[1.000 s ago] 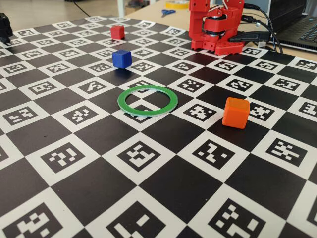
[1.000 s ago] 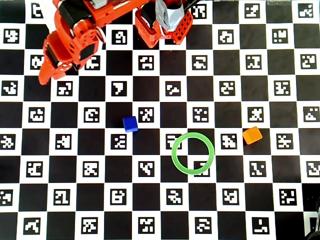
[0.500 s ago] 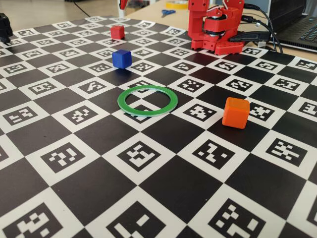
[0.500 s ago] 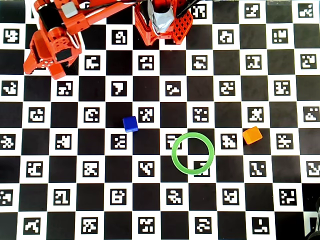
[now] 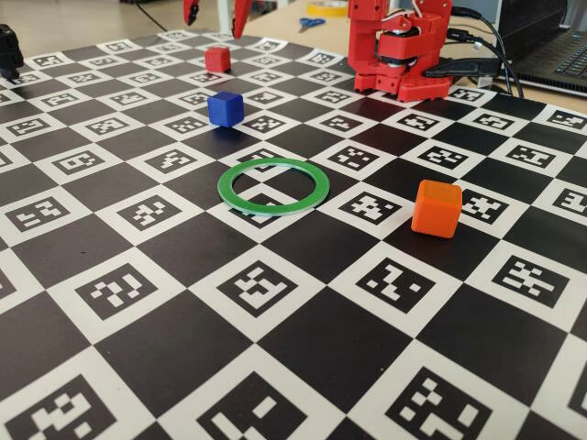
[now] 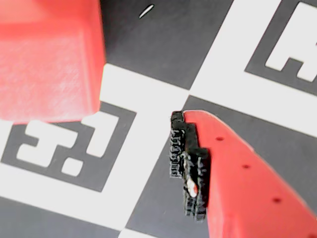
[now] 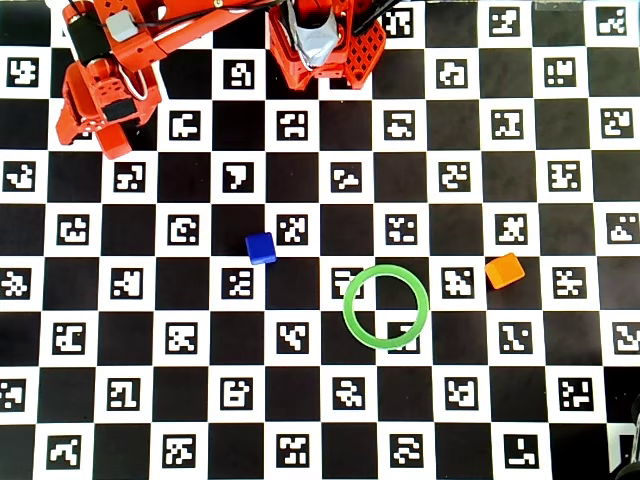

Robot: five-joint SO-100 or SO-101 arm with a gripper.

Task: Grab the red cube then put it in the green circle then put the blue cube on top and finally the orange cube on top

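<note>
The red cube [image 5: 217, 59] sits on the checkered mat at the back left. My gripper [image 5: 215, 13] hangs just above it, its two red fingers spread apart and empty. In the wrist view the red cube [image 6: 47, 59] fills the upper left, and one finger [image 6: 237, 173] with its black pad is at the lower right, apart from the cube. In the overhead view the arm [image 7: 100, 90] partly hides the red cube. The blue cube [image 5: 225, 107] [image 7: 261, 247] sits nearer the middle. The green circle [image 5: 273, 185] [image 7: 386, 306] lies flat and empty. The orange cube [image 5: 436, 208] [image 7: 505, 270] sits to its right.
The arm's red base [image 5: 399, 50] [image 7: 320, 40] stands at the back of the mat. Black cables and a laptop [image 5: 559, 55] lie at the back right. Scissors [image 5: 310, 22] lie on the table behind the mat.
</note>
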